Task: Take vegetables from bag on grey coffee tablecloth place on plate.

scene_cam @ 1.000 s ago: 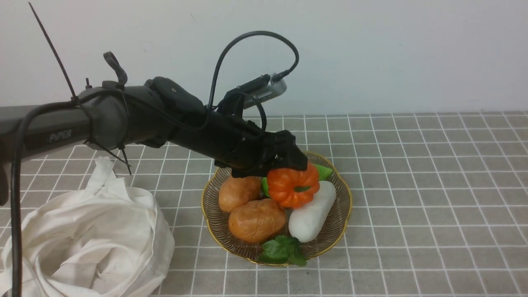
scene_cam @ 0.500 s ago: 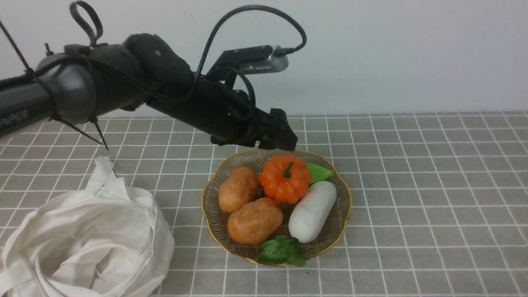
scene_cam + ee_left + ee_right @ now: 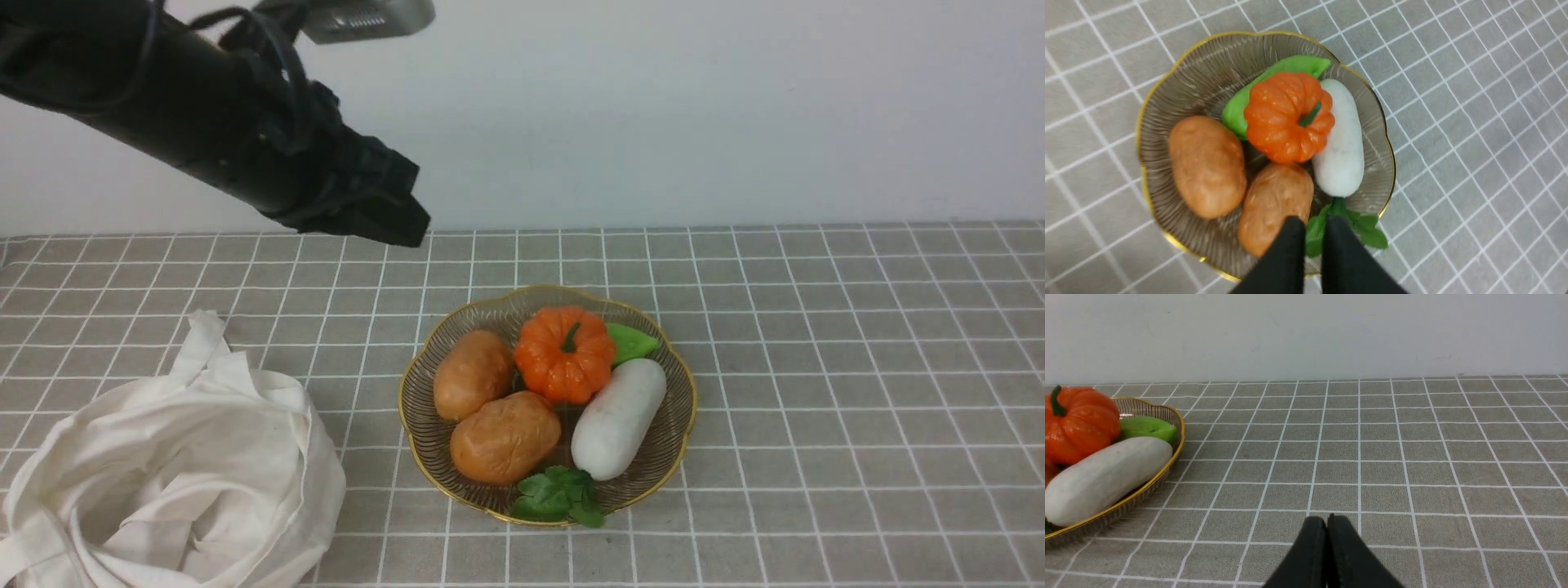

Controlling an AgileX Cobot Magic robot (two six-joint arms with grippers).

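The orange pumpkin [image 3: 565,353] [image 3: 1288,116] [image 3: 1079,422] sits stem-up in the amber glass plate [image 3: 692,400] [image 3: 1167,81] [image 3: 1167,412], leaning on the other vegetables. My left gripper [image 3: 408,224] [image 3: 1312,228] hangs high above the tablecloth [image 3: 857,367], up and to the left of the plate, shut with nothing in it. The off-white bag [image 3: 171,465] lies slumped at the near left. In its wrist view my right gripper [image 3: 1327,522] is shut and empty, low over the cloth to the right of the plate; the front view does not show it.
The plate also holds two brown potatoes [image 3: 473,373] [image 3: 506,435], a white radish [image 3: 618,418], a green cucumber [image 3: 633,341] under the pumpkin and a leafy green sprig [image 3: 559,496]. A pale wall [image 3: 735,106] closes off the far edge of the table.
The left gripper let go of the pumpkin, which now rests upright on the plate. It then rose, drew back to the left and shut its jaws.
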